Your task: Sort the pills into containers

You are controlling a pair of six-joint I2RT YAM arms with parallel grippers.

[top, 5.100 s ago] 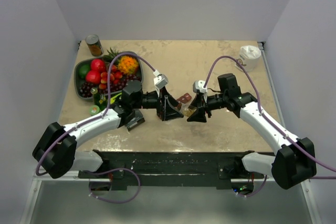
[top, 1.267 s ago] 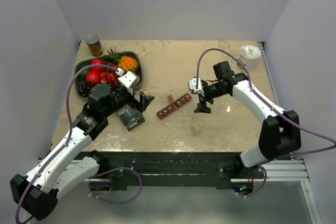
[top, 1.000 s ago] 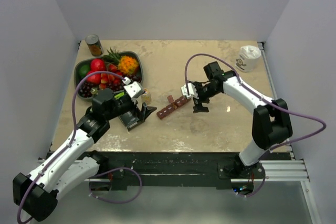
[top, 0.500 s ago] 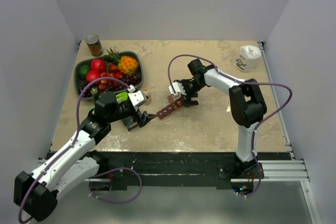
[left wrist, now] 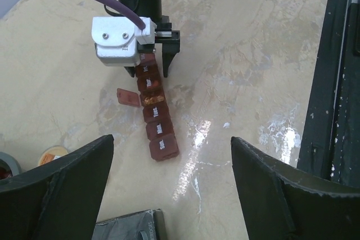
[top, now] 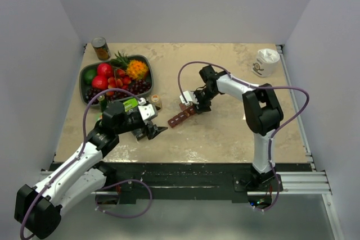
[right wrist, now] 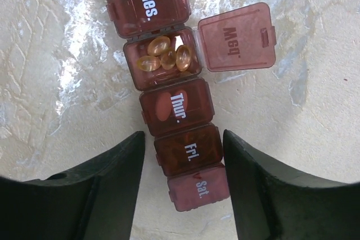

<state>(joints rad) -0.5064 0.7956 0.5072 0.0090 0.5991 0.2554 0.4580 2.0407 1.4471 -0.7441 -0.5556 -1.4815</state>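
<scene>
The containers point(top: 181, 115) are a dark red strip lying slantwise mid-table, marked by weekday point(right wrist: 169, 116). The Wed lid point(right wrist: 236, 36) stands open, and several yellowish-orange pills point(right wrist: 166, 54) lie in that compartment point(left wrist: 151, 100). A small clear bottle point(top: 156, 102) stands just left of the strip. My right gripper point(top: 191, 105) point(right wrist: 183, 150) is open, its fingers point(right wrist: 112, 178) straddling the Fri and Sat end with a thin gap at the left finger. My left gripper point(top: 154, 130) point(left wrist: 171, 141) hangs open and empty short of the Sun end point(left wrist: 163, 147).
A dark fruit bowl point(top: 85, 74) sits at the back left with a tin can point(top: 100, 48) behind it. A white cup point(top: 266, 61) is at the back right. A dark flat box point(left wrist: 126, 226) lies under my left gripper. The black rail point(left wrist: 337, 82) marks the near edge.
My right arm swung left onto the far end of the strip and its jaws came down round it. My left gripper drifted to the left.
</scene>
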